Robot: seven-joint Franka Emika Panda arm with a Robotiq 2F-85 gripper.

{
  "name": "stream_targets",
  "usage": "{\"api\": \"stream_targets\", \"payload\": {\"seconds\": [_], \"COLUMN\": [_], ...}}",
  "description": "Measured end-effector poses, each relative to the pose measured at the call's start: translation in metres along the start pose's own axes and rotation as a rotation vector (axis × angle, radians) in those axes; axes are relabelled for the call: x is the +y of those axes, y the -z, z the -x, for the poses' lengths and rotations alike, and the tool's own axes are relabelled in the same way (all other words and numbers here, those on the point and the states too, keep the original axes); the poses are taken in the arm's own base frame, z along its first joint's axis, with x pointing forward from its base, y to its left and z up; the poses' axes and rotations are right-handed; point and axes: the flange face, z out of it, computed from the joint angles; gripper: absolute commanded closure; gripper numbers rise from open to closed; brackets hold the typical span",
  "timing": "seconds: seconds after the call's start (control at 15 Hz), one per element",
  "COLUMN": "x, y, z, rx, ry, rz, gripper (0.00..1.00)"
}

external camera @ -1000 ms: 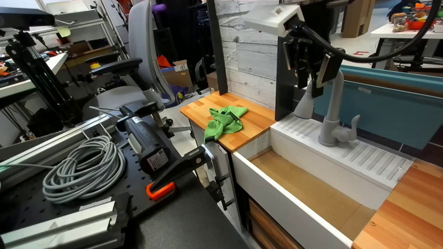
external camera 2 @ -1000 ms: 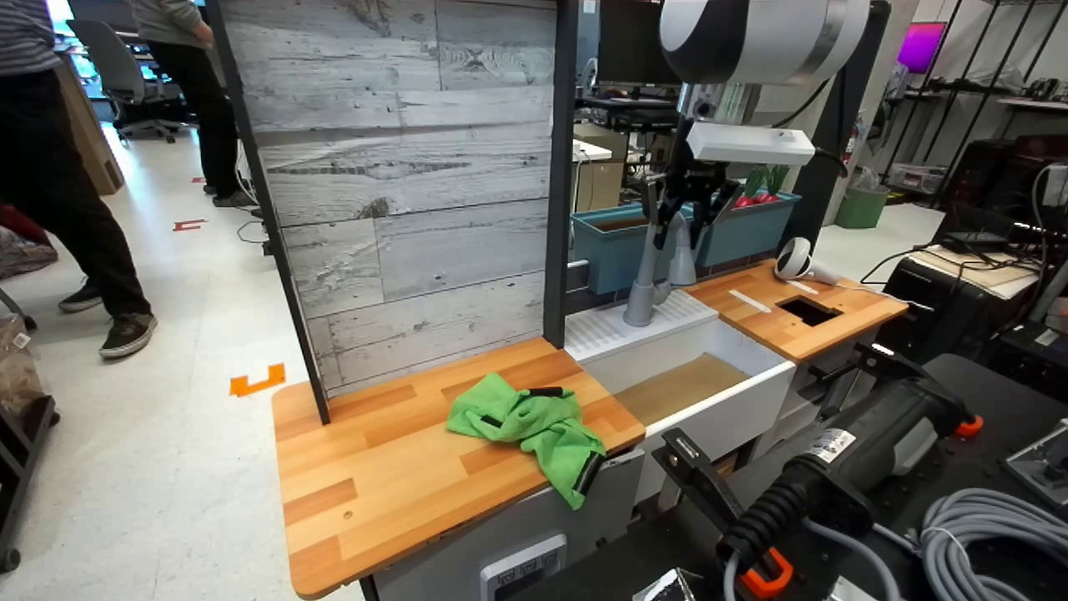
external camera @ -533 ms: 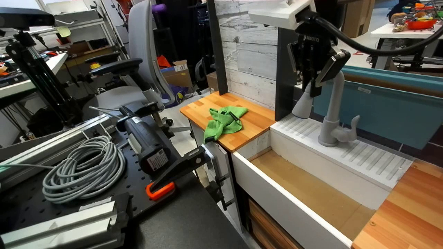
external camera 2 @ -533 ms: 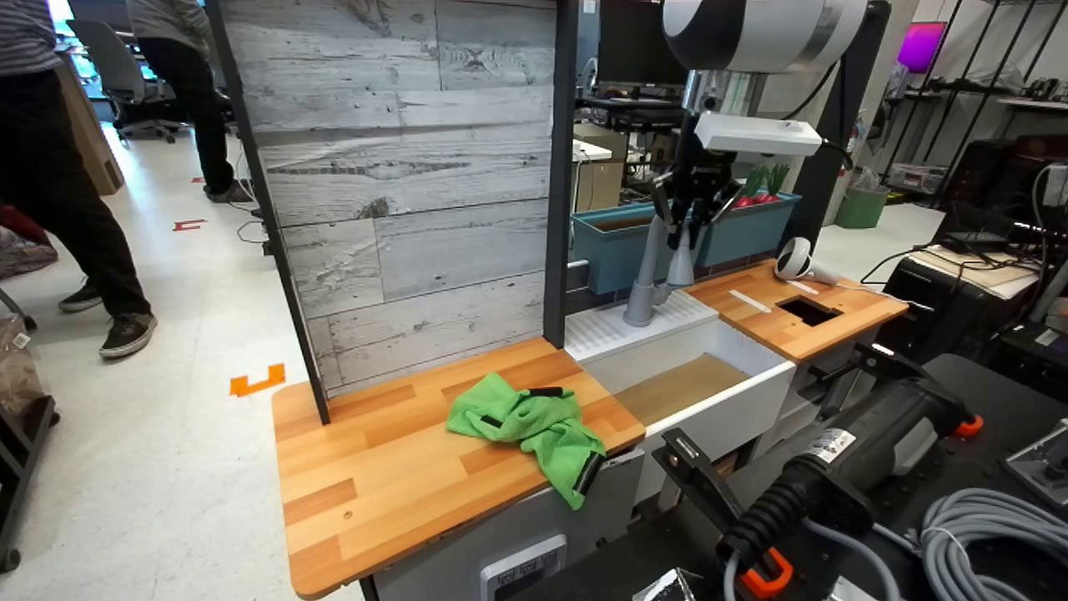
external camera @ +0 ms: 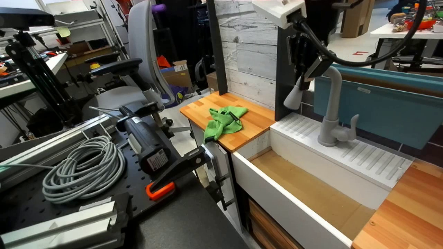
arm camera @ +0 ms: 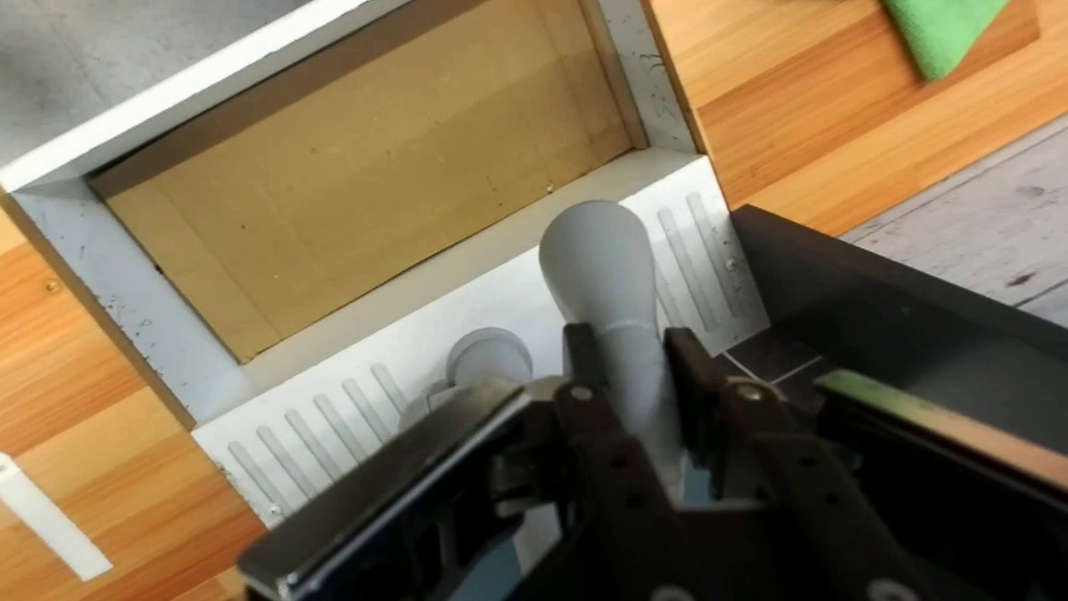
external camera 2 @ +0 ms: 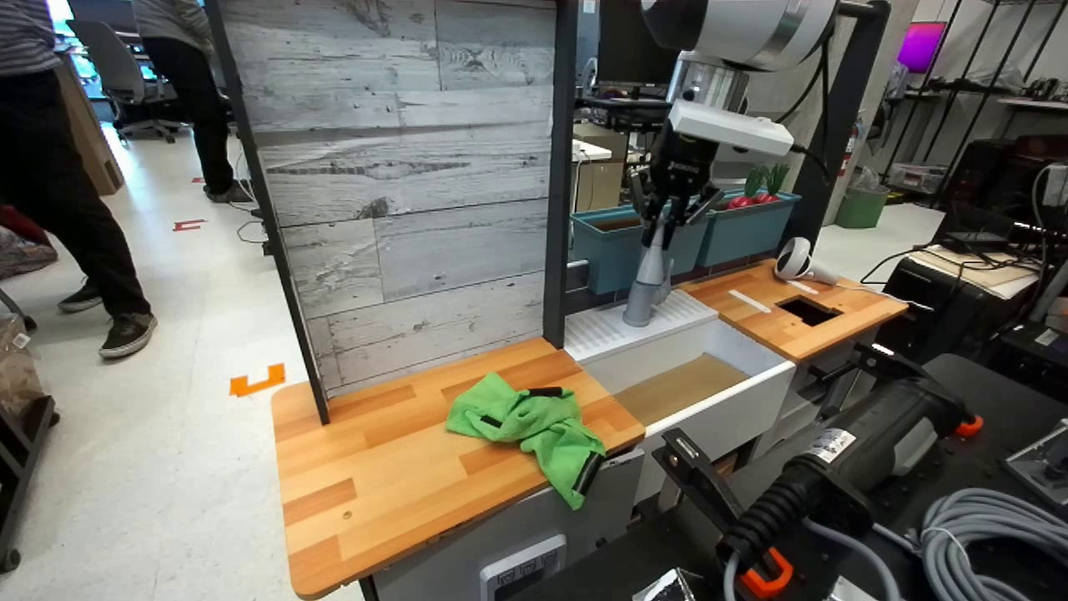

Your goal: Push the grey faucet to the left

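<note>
I have my gripper [arm camera: 631,334] pinched on the spout [arm camera: 597,259] of the grey faucet [external camera: 334,103], its tips hugging both sides. The faucet stands on the ridged ledge [external camera: 303,128] at the back of the white sink [external camera: 285,200]. Beside the sink, a green cloth [external camera: 225,121] lies crumpled on a butcher-block counter [external camera: 258,119]; behind the sink stands a teal planter [external camera: 384,114].

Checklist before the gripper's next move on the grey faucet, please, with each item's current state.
1. Gripper closed around the grey faucet: ok, its neck sits between the fingers.
2. Grip firmness: cannot tell.
3. Faucet base upright on the white drainboard: ok.
4. Spray head apart from the dark post: ok, drainboard shows between in the wrist view.
5. Faucet far enough left: cannot tell, no end mark shows.
</note>
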Motion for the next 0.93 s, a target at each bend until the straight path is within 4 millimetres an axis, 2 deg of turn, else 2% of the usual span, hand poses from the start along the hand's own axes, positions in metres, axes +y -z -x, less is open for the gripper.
{"api": "stream_targets", "payload": {"seconds": [0.47, 0.8, 0.87, 0.93], "x": [-0.011, -0.02, -0.022, -0.023], "y": [-0.002, -0.007, -0.008, -0.009], "z": [-0.005, 0.002, 0.003, 0.005], "rx": [0.065, 0.167, 0.186, 0.2], "ry": [-0.174, -0.276, -0.281, -0.282], "rz": [-0.114, -0.165, -0.168, -0.168], "gripper": [0.95, 0.95, 0.56, 0.53]}}
